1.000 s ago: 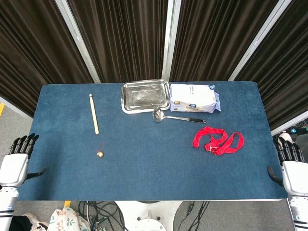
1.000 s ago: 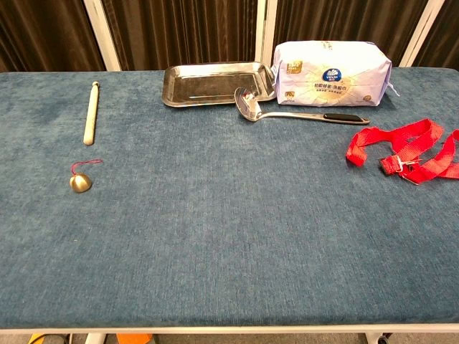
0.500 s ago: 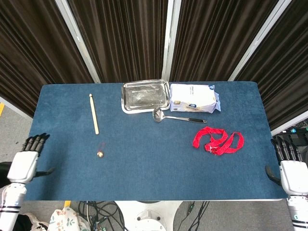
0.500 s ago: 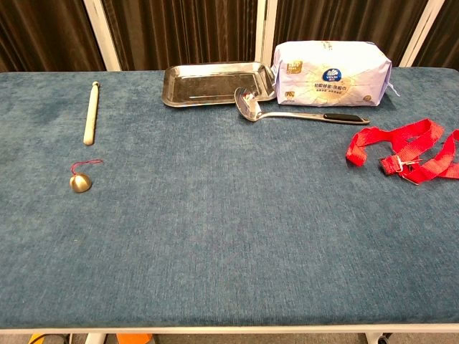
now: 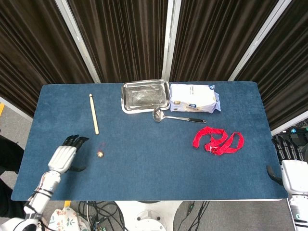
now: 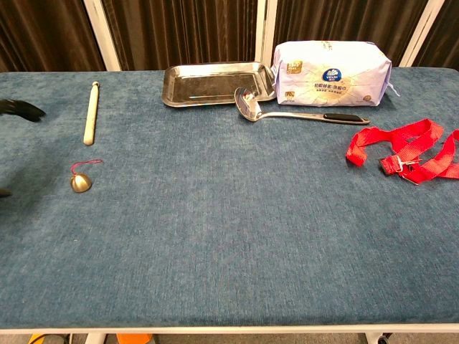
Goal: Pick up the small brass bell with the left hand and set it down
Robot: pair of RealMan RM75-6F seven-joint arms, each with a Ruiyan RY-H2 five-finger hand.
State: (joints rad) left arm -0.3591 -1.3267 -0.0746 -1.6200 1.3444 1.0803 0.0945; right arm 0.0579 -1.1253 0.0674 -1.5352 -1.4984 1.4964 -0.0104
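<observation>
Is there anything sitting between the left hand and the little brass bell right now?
Nothing visible. The left hand is open just left of the brass bell, with only bare blue table between them. The wooden stick lies farther back, out of the path.

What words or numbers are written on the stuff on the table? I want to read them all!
"70": on a small gold patch at the lower left of the white packet, only just readable.
Blue round logo and lines of print on the packet's front: too small and blurred to read.
The bell, stick, tray, ladle and red strap show no writing.
</observation>
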